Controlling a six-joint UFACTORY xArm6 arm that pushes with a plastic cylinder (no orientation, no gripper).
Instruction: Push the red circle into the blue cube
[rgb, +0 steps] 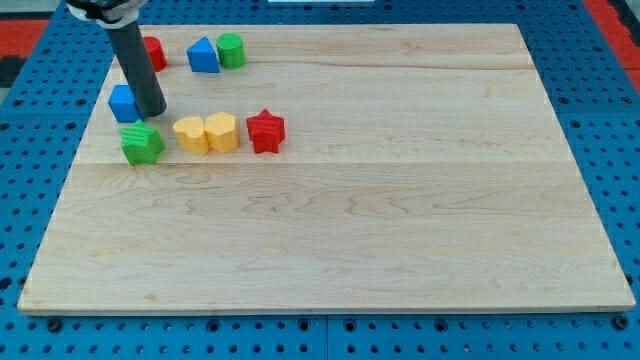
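On the pale wooden worktop (400, 200) sit a blue triangular block (203, 55), green round block (231, 49), green star block (141, 143), two touching yellow blocks (207, 133) and red star block (265, 130).

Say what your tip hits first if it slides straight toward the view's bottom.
Probably the green star: my tip sits just above it, beside the blue cube. Depth is unclear, so it may only graze it.

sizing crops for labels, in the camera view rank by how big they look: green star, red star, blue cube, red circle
1-2. green star and red star: near alike, not ranked
3. blue cube, partly behind the rod
4. red circle, mostly hidden, so unsure
My tip sits beside the cube.
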